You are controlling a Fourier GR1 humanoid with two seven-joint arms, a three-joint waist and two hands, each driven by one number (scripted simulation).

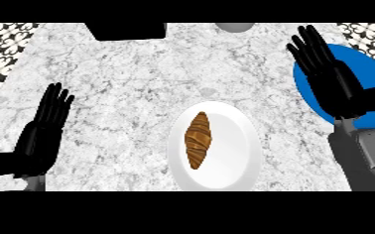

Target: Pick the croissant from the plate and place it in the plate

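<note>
Both left hand (pixel 40 139) and right hand (pixel 333 87) are empty, fingers straight; croissant (pixel 198 140) lies on the white plate (pixel 236 146).

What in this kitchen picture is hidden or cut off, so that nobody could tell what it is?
Head view, the blue plate: largely covered by the right robot hand, so its middle is hidden.
Head view, the black block: cut off by the top edge, so it cannot be identified.
Head view, the grey round thing: only a sliver shows at the top edge.
</note>
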